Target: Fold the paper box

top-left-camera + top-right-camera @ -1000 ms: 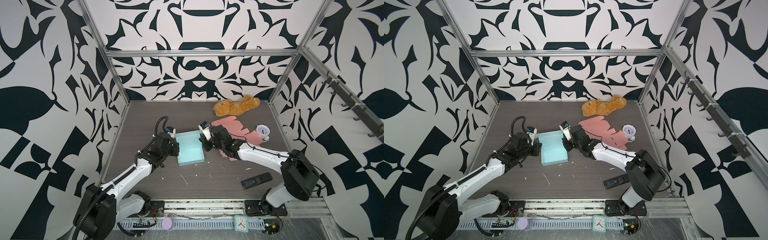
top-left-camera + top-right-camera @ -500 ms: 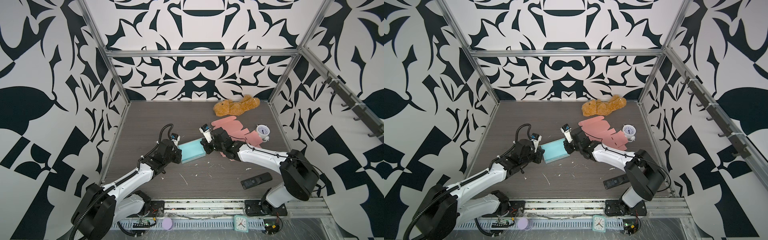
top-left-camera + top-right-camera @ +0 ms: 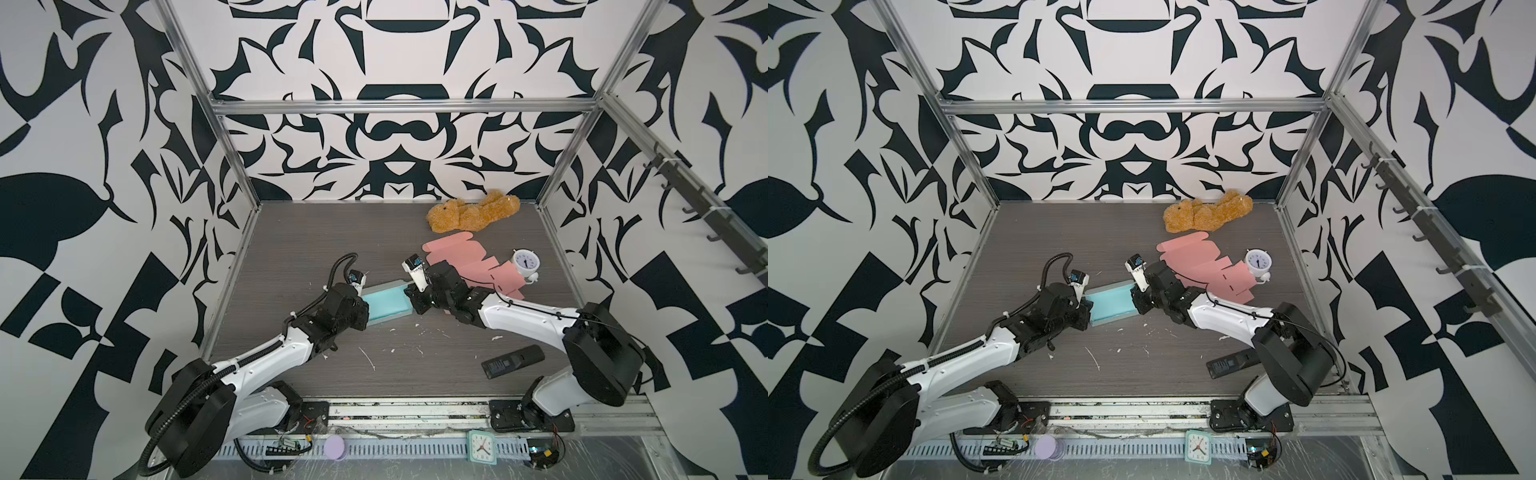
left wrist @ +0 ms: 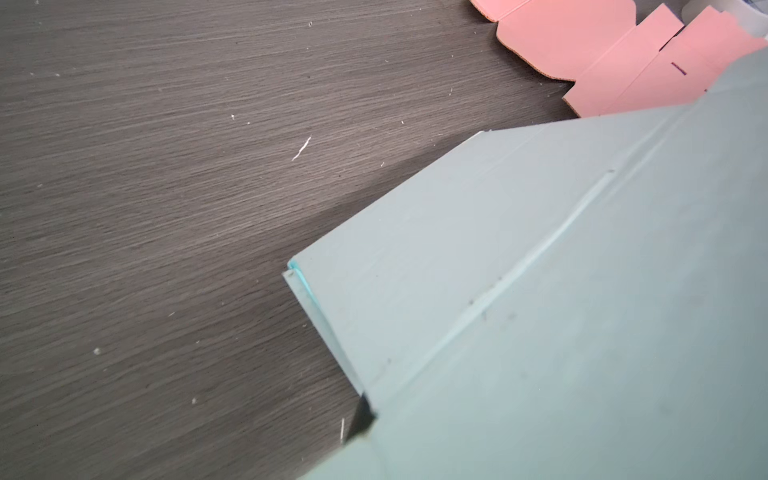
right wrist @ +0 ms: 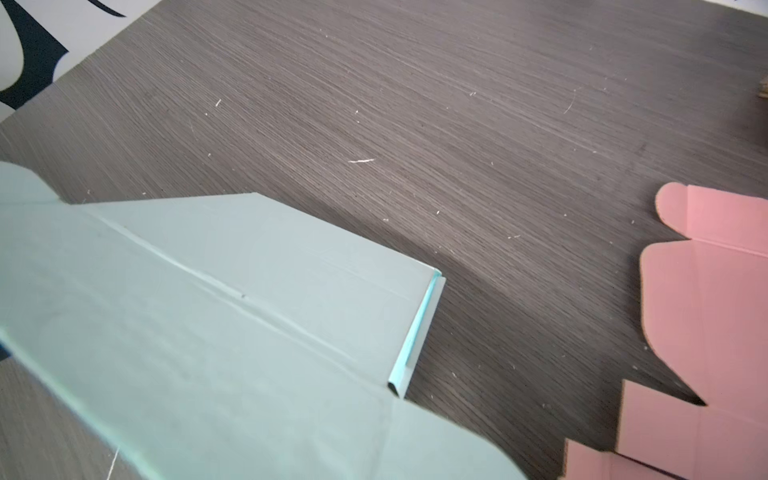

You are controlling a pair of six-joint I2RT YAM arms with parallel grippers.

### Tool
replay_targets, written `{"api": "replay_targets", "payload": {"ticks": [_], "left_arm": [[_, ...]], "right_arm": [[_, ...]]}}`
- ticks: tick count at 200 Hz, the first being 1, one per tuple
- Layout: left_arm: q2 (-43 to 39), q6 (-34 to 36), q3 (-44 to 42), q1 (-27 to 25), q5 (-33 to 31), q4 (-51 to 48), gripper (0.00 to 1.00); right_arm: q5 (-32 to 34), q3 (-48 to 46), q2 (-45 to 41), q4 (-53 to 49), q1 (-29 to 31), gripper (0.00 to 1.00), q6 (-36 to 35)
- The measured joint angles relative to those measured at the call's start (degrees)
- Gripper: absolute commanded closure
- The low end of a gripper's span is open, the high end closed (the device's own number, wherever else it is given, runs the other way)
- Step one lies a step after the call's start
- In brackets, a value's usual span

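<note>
Box (image 3: 384, 305) is hanging tilted over the middle of the surface (image 3: 299, 241). Left jaws are pinching its left end, nearly closed; right jaws are pinching the right end, same. Pink sheet (image 3: 478, 262) is lying flat nearby, right and farther back.

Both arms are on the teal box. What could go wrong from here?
1. The left pincer and right pincer each clamp an end of the teal box, which is held tilted. Uneven pulling could crease or tear the thin card.
2. The right arm lies over the pink sheet, close to the clock. A swing might drag the sheet or knock the clock.
</note>
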Motion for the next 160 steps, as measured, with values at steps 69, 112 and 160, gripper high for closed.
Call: {"api": "replay_targets", "payload": {"ticks": [69,112,160], "left_arm": [[0.50,-1.55,-1.36,-1.81,-2.43,0.90,0.87],[0.68,-2.62,-1.57,-2.43,-3.10,1.29,0.87],[1.38,-3.26,-1.60,-3.04,-3.45,1.92,0.87]], "right_arm": [[0.28,-2.03,-1.57,0.02,0.35,0.81,-0.02],[0.44,-3.30,-2.47,0.07,0.50,0.77,-0.04],[0.52,-7.30,-5.70,1.90,0.59,0.67,0.13]]}}
